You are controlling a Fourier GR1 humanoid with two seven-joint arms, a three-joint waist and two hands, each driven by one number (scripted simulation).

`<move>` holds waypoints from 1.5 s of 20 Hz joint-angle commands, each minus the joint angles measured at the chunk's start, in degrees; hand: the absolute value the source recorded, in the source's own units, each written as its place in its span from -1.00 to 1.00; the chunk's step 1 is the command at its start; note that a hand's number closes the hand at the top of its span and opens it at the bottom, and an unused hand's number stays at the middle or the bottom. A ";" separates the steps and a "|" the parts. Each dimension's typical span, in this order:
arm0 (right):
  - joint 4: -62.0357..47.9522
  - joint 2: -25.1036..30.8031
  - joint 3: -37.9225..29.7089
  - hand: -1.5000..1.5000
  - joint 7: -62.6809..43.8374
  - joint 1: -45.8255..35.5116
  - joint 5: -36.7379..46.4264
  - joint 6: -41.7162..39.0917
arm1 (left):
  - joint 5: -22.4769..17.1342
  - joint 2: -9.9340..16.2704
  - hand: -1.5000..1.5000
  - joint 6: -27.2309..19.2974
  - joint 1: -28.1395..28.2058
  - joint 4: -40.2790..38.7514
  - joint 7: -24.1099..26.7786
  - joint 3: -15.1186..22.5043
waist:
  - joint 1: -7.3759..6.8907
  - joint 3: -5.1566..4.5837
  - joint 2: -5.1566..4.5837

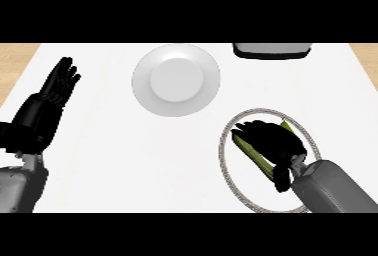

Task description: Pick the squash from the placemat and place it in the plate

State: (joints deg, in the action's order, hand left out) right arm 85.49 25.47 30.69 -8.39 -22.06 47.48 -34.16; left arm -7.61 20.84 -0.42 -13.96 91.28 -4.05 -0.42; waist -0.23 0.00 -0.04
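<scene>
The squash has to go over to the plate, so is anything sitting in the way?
Nothing visible is. The right robot hand curls over the squash on the placemat. Between there and the plate there is only bare white counter. The grey object at the back edge sits off to the side.

Left hand (52, 97): at the left edge, open, fingers straight and pointing to the far side, resting; grey forearm below it at the near-left corner. Right hand (272, 142): at the near right, fingers curled downward, palm down; grey forearm entering from the near-right corner, angled toward the far left.
</scene>
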 commanded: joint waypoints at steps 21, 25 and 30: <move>-13.21 -8.77 -3.24 1.00 15.59 2.13 16.43 24.68 | 2.98 -2.63 0.00 3.15 -1.55 0.31 -2.94 -3.96 | 0.23 0.01 0.03; -10.20 -8.68 -11.69 1.00 1.52 4.25 16.67 26.03 | 3.07 -2.13 0.00 2.48 -1.32 1.46 -3.46 -4.68 | 1.86 -0.02 0.31; -12.64 -5.60 -28.04 1.00 -19.23 8.42 17.08 30.28 | 2.56 -1.67 0.00 1.92 1.38 2.52 -3.63 -6.22 | 4.97 -0.11 1.10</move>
State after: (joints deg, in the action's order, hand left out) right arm 73.54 18.56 11.77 -14.69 -16.05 63.60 -6.76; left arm -4.86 18.73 1.88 -13.34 93.24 -7.23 -5.67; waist 3.29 -0.29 0.83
